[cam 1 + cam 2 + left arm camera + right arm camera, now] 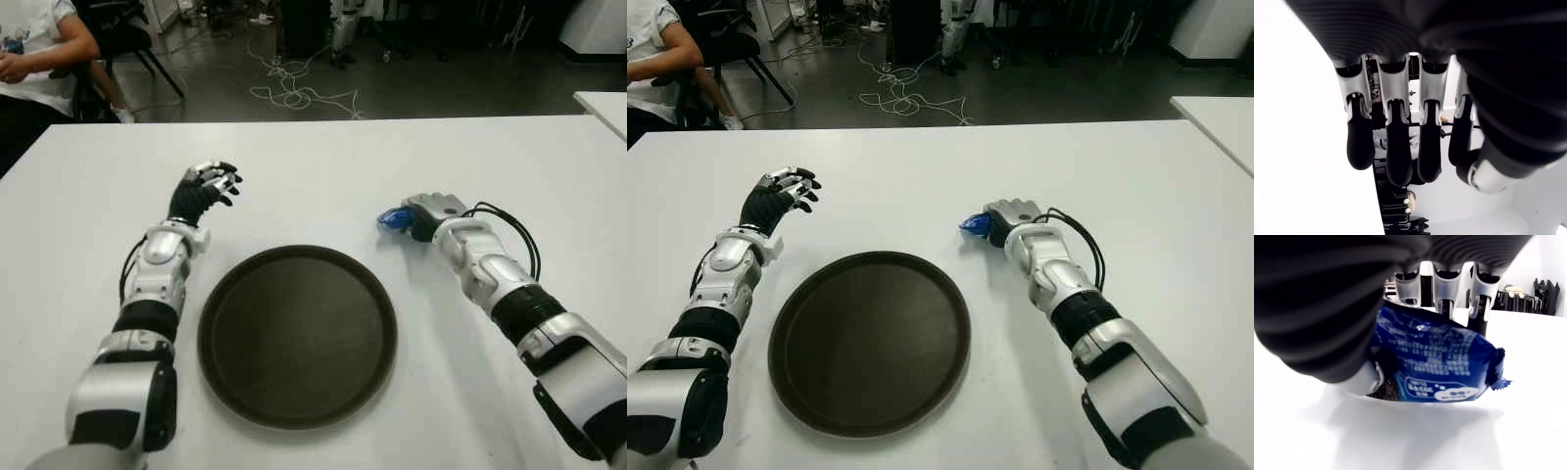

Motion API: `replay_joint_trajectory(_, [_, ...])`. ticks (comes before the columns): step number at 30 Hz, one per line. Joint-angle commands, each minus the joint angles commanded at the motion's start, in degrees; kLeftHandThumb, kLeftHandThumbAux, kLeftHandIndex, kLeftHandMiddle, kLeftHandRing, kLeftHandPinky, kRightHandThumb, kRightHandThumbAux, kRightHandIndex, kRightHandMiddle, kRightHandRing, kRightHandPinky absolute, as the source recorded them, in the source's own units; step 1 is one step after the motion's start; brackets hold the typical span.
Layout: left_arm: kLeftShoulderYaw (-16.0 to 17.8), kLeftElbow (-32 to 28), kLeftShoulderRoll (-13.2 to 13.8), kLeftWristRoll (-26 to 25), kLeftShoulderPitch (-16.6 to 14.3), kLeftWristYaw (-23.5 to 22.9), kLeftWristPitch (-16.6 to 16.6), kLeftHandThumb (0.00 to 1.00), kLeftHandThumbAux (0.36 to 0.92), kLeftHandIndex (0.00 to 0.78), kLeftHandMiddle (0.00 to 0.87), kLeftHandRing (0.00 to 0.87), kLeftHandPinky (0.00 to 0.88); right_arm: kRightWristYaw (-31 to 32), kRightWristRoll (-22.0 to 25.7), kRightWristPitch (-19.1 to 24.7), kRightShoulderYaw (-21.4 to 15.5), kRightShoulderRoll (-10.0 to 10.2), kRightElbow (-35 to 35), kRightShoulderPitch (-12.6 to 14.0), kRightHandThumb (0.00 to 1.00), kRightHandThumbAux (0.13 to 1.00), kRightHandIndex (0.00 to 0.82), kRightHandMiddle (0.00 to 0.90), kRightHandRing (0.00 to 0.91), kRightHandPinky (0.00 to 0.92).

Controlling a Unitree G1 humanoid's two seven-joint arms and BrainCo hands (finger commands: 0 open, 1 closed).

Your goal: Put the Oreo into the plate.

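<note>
While the white table point(323, 157) fills most of the eye views, a round dark brown plate point(297, 335) lies on it close to the robot, between the two arms, and it holds nothing. The left hand point(203, 192) shows beside the far left edge of the plate, and in its own wrist view the black fingers point(1397, 147) hang loosely bent, a little apart from each other, with nothing between them. The right hand point(428, 213) is on the other side, near the far right edge of the plate but apart from it, low over the table. Its fingers point(1444, 289) are closed around the Oreo point(1442, 363), a small blue packet with white print, which is pressed between the fingers and the thumb; one crimped end of the packet sticks out of the hand toward the plate. I cannot tell if the packet touches the table. At the far left, behind the table, a person point(34, 54) in a white shirt sits on a chair.
</note>
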Motion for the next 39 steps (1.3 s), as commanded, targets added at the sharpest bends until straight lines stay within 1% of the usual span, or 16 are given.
replay_joint_trajectory(7, [0.0, 0.1, 0.0, 0.0, 0.0, 0.3, 0.4, 0.834, 0.672, 0.419, 0.466, 0.503, 0.558, -0.5, -0.1, -0.5, -0.2, -0.1, 0.2, 0.0, 0.686, 0.737, 0.419, 0.569, 0.566, 0.54])
replay_joint_trajectory(12, [0.0, -0.1, -0.1, -0.1, 0.1, 0.3, 0.4, 0.834, 0.672, 0.419, 0.467, 0.507, 0.559, -1.1, -0.3, -0.5, -0.2, -0.2, 0.2, 0.1, 0.685, 0.737, 0.42, 0.577, 0.574, 0.548])
replay_joint_trajectory(18, [0.0, -0.3, -0.1, -0.2, 0.0, 0.0, 0.8, 0.834, 0.672, 0.419, 0.466, 0.502, 0.559, -2.5, -0.1, -1.4, -0.3, -0.2, 0.8, 0.0, 0.685, 0.737, 0.42, 0.585, 0.583, 0.56])
replay_joint_trajectory(22, [-0.1, -0.2, 0.0, -0.1, 0.0, -0.1, 0.6, 0.834, 0.672, 0.419, 0.466, 0.501, 0.566, -3.4, 0.1, -1.6, -0.6, -0.2, 0.6, 0.2, 0.687, 0.736, 0.42, 0.583, 0.583, 0.559])
replay_joint_trajectory(25, [-0.2, -0.2, 0.1, 0.1, 0.0, -0.1, 0.4, 0.833, 0.672, 0.419, 0.465, 0.497, 0.553, -4.2, 0.3, -1.7, -0.9, 0.0, 0.7, 0.3, 0.688, 0.735, 0.421, 0.572, 0.574, 0.545])
replay_joint_trajectory(30, [-0.3, -0.1, 0.1, 0.1, 0.1, -0.2, 0.2, 0.833, 0.672, 0.419, 0.466, 0.496, 0.546, -7.4, 1.2, -2.6, -2.5, 0.3, 0.3, 1.0, 0.69, 0.734, 0.421, 0.562, 0.564, 0.531])
replay_joint_trajectory(34, [-0.2, 0.0, 0.1, 0.0, 0.0, -0.2, 0.5, 0.833, 0.672, 0.419, 0.466, 0.494, 0.541, -9.6, 1.9, -2.9, -4.0, 0.7, -0.7, 1.7, 0.69, 0.734, 0.422, 0.57, 0.571, 0.54])
replay_joint_trajectory(39, [-0.1, 0.2, 0.1, -0.1, -0.2, -0.1, 0.7, 0.833, 0.672, 0.419, 0.467, 0.502, 0.56, -11.7, 2.6, -2.9, -5.3, 1.0, -2.0, 2.4, 0.688, 0.734, 0.422, 0.579, 0.578, 0.55])
